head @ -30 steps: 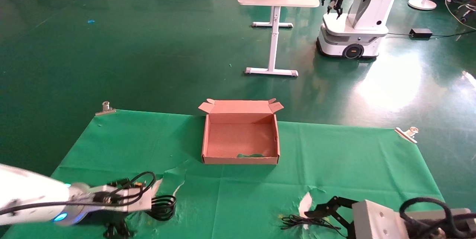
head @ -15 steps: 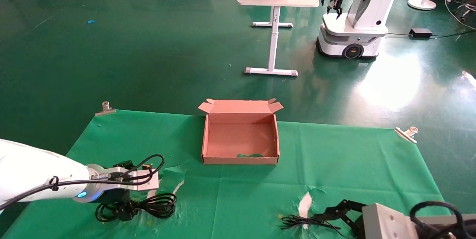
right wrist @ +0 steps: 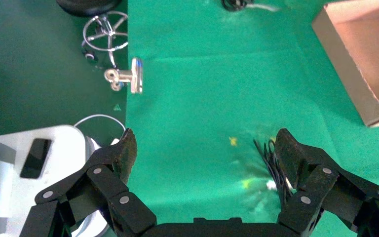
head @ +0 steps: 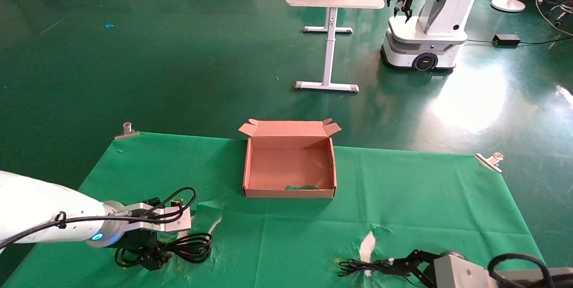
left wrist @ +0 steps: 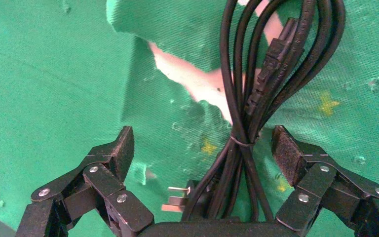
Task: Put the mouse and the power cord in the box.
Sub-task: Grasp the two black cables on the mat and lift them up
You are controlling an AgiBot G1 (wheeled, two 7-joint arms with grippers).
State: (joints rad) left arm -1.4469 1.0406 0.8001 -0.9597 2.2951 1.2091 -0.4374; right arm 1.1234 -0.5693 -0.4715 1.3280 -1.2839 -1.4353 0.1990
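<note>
The power cord (left wrist: 249,106) lies directly between the two open fingers (left wrist: 112,154) of the left tool (left wrist: 202,153). The fingers are spread wide and do not touch it, so this tool holds nothing. In the left wrist view the tied waist of the bundle, where a thin band pinches the loops together, sits nearer to one pad than to the other, and the plug prongs show close to the palm. The long axis of the cord runs straight away from the palm and crosses the line from pad to pad, so I judge that closing the fingers would clamp across the bundle near its waist.

In the head view the left tool (head: 150,252) and the power cord (head: 190,248) are near the front left corner of the surface (head: 425,189), which wears a green cloth. The box (head: 289,165) stands open and empty at the middle of the far edge, well apart from the cord, with its lid folded back.

The right tool (right wrist: 205,148) is high above the front right corner, also wide open and empty. A tangle of thin wire (head: 358,266) lies below it; the mouse body itself I cannot make out. The left arm is clearly the nearer one for the cord.
</note>
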